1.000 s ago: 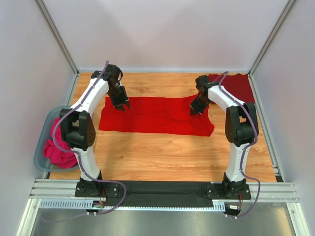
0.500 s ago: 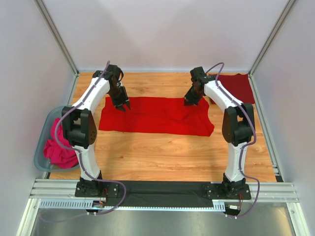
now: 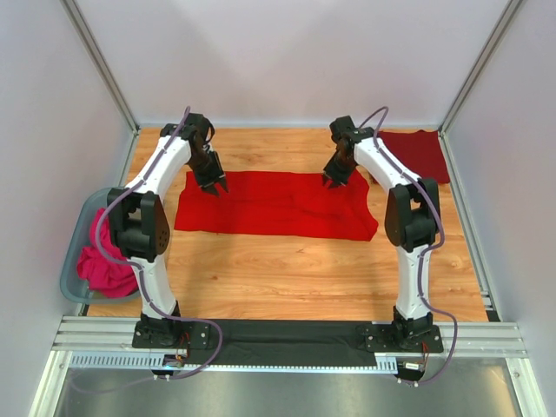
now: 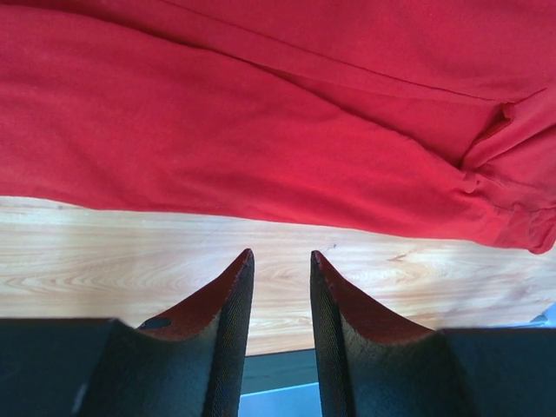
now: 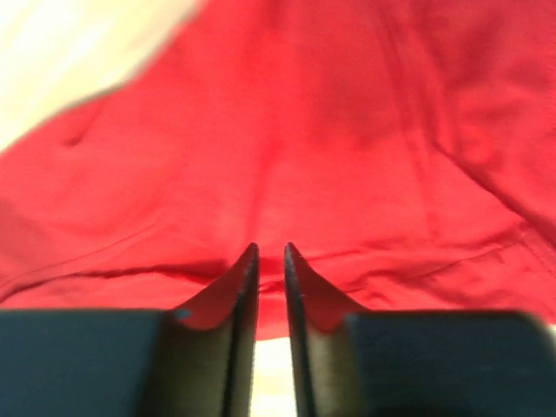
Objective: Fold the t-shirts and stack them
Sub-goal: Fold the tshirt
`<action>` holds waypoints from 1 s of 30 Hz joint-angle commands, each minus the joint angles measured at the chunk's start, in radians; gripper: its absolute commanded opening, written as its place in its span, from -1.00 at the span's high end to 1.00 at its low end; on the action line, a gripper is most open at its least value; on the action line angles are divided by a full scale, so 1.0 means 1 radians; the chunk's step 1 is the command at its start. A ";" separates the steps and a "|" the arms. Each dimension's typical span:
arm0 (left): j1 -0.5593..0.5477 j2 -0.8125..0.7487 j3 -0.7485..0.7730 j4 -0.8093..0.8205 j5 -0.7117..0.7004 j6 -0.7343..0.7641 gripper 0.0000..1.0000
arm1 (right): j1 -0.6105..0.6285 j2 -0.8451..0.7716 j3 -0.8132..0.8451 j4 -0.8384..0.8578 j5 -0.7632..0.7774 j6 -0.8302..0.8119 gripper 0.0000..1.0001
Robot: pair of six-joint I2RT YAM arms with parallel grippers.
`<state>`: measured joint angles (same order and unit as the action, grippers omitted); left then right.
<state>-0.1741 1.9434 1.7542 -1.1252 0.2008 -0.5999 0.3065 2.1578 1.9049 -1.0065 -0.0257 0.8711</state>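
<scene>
The bright red t-shirt (image 3: 278, 206) lies spread flat across the middle of the wooden table. The darker maroon t-shirt (image 3: 419, 153) lies folded in the far right corner. My left gripper (image 3: 215, 185) hangs over the red shirt's far left edge, open and empty. In the left wrist view (image 4: 281, 257) bare wood lies under the tips and the red shirt (image 4: 261, 130) beyond them. My right gripper (image 3: 333, 180) is over the shirt's far edge, right of centre. Its jaws stand a narrow gap apart (image 5: 270, 252), empty, just above the red cloth (image 5: 287, 130).
A blue-grey plastic bin (image 3: 76, 234) holding magenta cloth (image 3: 102, 265) stands at the table's left edge. White walls and metal frame posts enclose the table on three sides. A black strip (image 3: 287, 332) runs between the arm bases at the near edge.
My right gripper has moved away from the shirt's right part, back and to the left, to its far edge. My left gripper has stayed in place.
</scene>
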 commanded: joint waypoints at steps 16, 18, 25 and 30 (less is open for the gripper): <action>0.002 0.005 0.011 0.012 0.019 0.022 0.20 | -0.012 -0.158 -0.333 0.017 0.118 0.115 0.36; 0.002 0.003 0.011 0.008 0.017 0.025 0.21 | -0.012 -0.154 -0.323 0.025 0.119 0.114 0.37; 0.002 0.009 0.018 0.010 0.022 0.023 0.21 | -0.024 -0.151 -0.325 0.029 0.124 0.106 0.40; 0.002 0.017 0.022 0.011 0.025 0.022 0.22 | -0.037 -0.145 -0.320 0.045 0.129 0.094 0.42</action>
<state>-0.1741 1.9533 1.7550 -1.1179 0.2115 -0.5961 0.2806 2.0502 1.5677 -0.9928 0.0685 0.9638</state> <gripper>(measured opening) 0.393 0.293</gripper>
